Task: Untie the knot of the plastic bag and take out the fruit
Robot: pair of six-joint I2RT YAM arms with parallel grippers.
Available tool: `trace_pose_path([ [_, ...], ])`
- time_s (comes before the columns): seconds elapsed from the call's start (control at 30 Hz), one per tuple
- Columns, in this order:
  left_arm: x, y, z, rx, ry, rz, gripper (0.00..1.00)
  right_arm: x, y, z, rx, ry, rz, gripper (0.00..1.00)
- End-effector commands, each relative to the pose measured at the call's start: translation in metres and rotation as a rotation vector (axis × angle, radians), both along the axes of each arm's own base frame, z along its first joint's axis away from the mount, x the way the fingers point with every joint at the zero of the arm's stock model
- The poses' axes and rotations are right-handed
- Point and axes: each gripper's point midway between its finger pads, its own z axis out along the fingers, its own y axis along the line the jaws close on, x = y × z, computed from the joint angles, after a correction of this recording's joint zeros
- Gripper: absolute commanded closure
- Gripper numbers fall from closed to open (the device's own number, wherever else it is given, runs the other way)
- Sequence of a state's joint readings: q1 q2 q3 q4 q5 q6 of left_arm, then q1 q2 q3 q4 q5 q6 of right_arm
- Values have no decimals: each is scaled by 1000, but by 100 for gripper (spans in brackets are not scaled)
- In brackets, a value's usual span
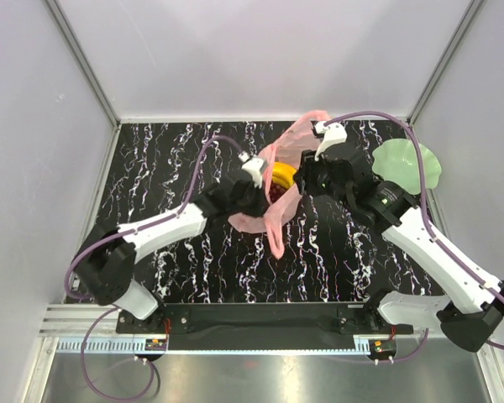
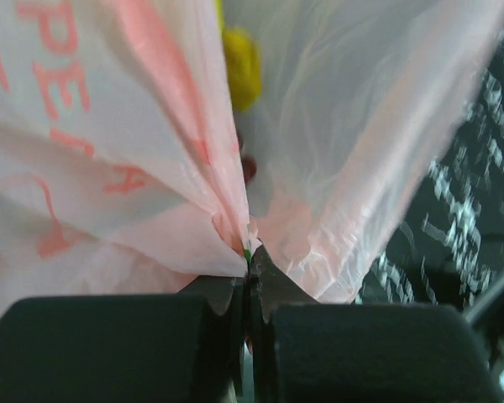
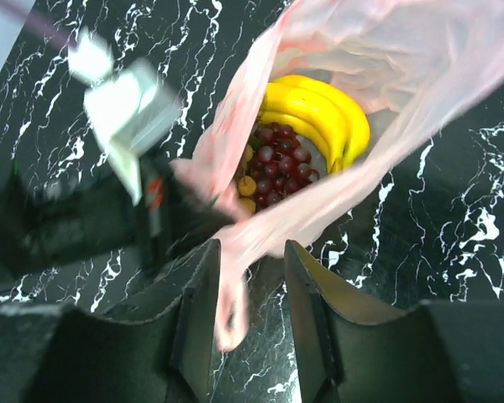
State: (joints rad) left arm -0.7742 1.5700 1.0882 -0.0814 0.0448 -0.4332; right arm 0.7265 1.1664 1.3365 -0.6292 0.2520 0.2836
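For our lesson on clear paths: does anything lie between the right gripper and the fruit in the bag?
Only the plastic bag: its near rim and a loose strip hang beyond the fingers of the open right gripper, just before the bananas and grapes. Otherwise the mouth gapes, the left gripper pinching one edge.

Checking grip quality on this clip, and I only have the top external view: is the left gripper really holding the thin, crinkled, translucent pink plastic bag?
Observer: Yes. In the left wrist view the left gripper is shut, pinching a gathered fold of the pink plastic bag.
Operator: And the right one?
Observer: The right gripper is open. A strip of the bag's film hangs beyond its fingers.
Operator: What's inside?
Observer: The bag's mouth is open, showing yellow bananas, dark red grapes and a few small brownish round fruits.
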Motion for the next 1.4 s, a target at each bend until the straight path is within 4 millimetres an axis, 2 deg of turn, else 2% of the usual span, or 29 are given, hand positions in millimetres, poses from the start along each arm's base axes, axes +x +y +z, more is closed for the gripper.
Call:
trace_pose_path([
  [0.0,-40,10,-4,-93,43,-38,100,7,8,-10,-6,10,15,55],
  [0.07,-54,12,-6,-122,45,-44,100,9,20,-11,15,16,47,55],
  [0.1,-63,18,-20,-105,74,-37,100,10,29,-16,17,36,77,55],
  [0.17,-70,21,-27,-119,90,-28,100,11,38,-27,12,71,107,55],
  [0.27,-74,30,-34,-125,99,-4,100,5,57,-39,29,98,199,56],
  [0.43,-75,36,-39,-116,108,25,99,-19,82,-75,4,158,338,56],
  [0.47,-74,35,-37,-120,108,31,88,-18,85,-80,4,156,351,55],
  [0.5,-74,36,-36,-118,109,39,71,-21,87,-89,-5,173,358,55],
  [0.53,-74,37,-35,-116,109,41,68,-22,88,-92,-9,176,363,55],
  [0.57,-72,37,-31,-121,107,51,65,-22,89,-101,-24,193,355,55],
  [0.6,-71,38,-29,-120,107,62,49,-18,85,-110,-49,201,331,55],
  [0.7,-72,44,-23,-122,107,94,46,-13,79,-137,-104,234,289,56],
  [0.73,-71,50,-24,-105,107,124,41,-13,77,-143,-116,246,279,56],
  [0.8,-72,56,-19,-106,99,151,38,-10,71,-156,-138,250,238,58],
  [0.83,-73,63,-23,-80,107,177,34,-7,72,-156,-119,239,219,59],
  [0.93,-75,77,-32,-10,130,219,34,-5,63,-174,-144,257,167,60],
  [1.03,-78,83,-47,35,153,231,39,-7,58,-198,-183,316,136,60],
  [1.1,-79,84,-51,39,164,236,40,-13,54,-215,-188,352,120,60],
  [1.17,-80,82,-52,29,161,234,39,-16,57,-221,-153,366,122,60],
  [1.3,-76,83,-57,53,144,244,39,-25,50,-242,-166,410,107,59],
  [1.33,-75,84,-64,78,154,246,39,-26,49,-244,-164,415,98,58],
  [1.37,-74,83,-67,90,155,246,39,-25,48,-246,-166,417,88,50],
])
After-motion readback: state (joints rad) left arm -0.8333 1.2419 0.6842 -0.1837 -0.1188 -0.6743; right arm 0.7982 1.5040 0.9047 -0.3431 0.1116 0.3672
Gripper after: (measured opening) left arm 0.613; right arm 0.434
